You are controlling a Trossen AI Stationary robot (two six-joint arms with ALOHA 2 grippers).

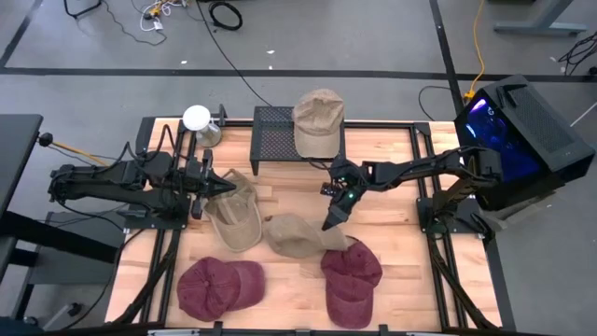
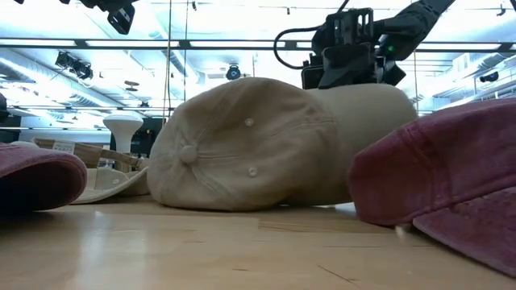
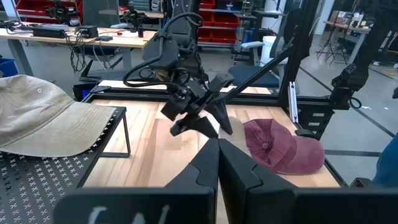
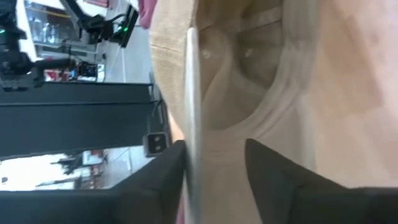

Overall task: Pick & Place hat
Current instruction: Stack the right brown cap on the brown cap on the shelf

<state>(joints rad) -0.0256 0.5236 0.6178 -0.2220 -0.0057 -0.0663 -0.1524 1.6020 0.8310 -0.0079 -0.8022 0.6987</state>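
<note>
Maroon cloth fills the near edge of the wooden surface (image 1: 280, 191): one maroon cap (image 1: 220, 287) lies at the front left and a second maroon cap (image 1: 352, 280) at the front right, its crown touching the tan cap (image 1: 297, 235) that sits just behind, in the middle. In the low view this middle tan cap (image 2: 250, 145) lies on its side with its top button facing the camera, and the right maroon cap (image 2: 447, 173) overlaps its edge.

The right hand (image 1: 328, 222) reaches down to the right rim of that tan cap. Its fingers (image 4: 273, 171) stand spread, one on each side of the cap's brim edge (image 4: 193, 93); whether they press on the fabric cannot be told.

Farther back on the left, another tan cap (image 1: 235, 213) lies open side up. The left hand (image 1: 227, 188) hovers over its rear edge with fingers (image 3: 199, 171) pressed together, holding nothing.

At the far side a black perforated stand (image 1: 275, 135) carries a fourth tan cap (image 1: 317, 121), its bill pointing toward the front. A white mushroom-shaped lamp (image 1: 198, 119) stands at the far left corner beside the stand.
</note>
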